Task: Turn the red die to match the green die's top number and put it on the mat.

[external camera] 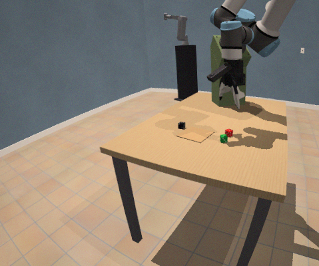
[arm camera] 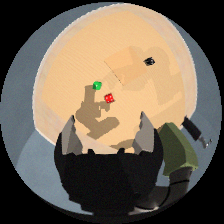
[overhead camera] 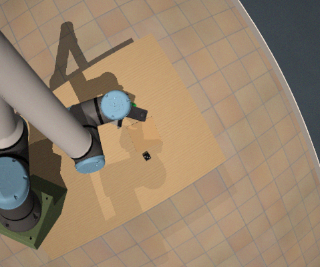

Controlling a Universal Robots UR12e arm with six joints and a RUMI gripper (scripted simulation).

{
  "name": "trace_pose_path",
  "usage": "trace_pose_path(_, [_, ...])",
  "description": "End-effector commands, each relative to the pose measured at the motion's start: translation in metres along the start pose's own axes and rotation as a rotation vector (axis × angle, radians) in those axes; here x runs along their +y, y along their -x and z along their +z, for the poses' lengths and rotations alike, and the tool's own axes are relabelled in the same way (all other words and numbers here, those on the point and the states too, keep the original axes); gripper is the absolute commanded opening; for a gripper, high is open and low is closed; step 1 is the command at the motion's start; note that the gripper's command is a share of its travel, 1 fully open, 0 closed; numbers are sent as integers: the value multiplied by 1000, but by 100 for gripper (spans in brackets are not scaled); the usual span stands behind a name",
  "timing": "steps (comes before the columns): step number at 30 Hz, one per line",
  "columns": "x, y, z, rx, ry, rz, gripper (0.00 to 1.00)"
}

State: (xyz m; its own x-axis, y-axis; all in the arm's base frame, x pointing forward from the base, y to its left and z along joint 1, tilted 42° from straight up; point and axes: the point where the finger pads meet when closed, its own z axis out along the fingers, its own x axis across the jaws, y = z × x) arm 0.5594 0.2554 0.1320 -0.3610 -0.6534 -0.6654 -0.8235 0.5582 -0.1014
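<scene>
One red cube die with pale pips (external camera: pixel 228 133) (arm camera: pixel 109 98) to handle: sits on the pale wooden table (overhead camera: pixel 196 140) (external camera: pixel 168 149) (arm camera: pixel 65 65), off the mat, just beside the green cube die (overhead camera: pixel 133 105) (external camera: pixel 224 138) (arm camera: pixel 97 85). Top view has it hidden under the arm.

Black gripper with grey fingers (external camera: pixel 230 100) is wide open above the table, nothing between the fingers.

Handling guess: light, rigid, not fragile; smooth faces could slip or twist if pinched off-centre. Take it by two opposite side faces, at mid-height, fingers square to them. Pick the pair that keeps a finger out of the gap to green, else green gets nudged or tipped.

Pointing: it's a cube, so no long axis. Looks flat on one face. In the wrist view its edges run slightly askew to the frame. Top number: several pips, can't count reliably; green's top isn't readable either, so confirm both before choosing the roll.

Thin square wood-toned mat (overhead camera: pixel 143 133) (external camera: pixel 195 136) (arm camera: pixel 125 65) lies between the red die and the black cube die (overhead camera: pixel 146 156) (external camera: pixel 181 125) (arm camera: pixel 149 61).
</scene>
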Motion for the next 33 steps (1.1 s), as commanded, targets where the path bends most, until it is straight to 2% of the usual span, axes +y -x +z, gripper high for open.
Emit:
trace_pose_path(1, [7,-3,3,-1,0,-137,100])
trace_pose_path(3, [12,-5,5,-1,0,-223,100])
trace_pose_path(9, [17,-7,7,0,0,-304,100])
trace_pose_path(33, [17,-7,7,0,0,-310,100])
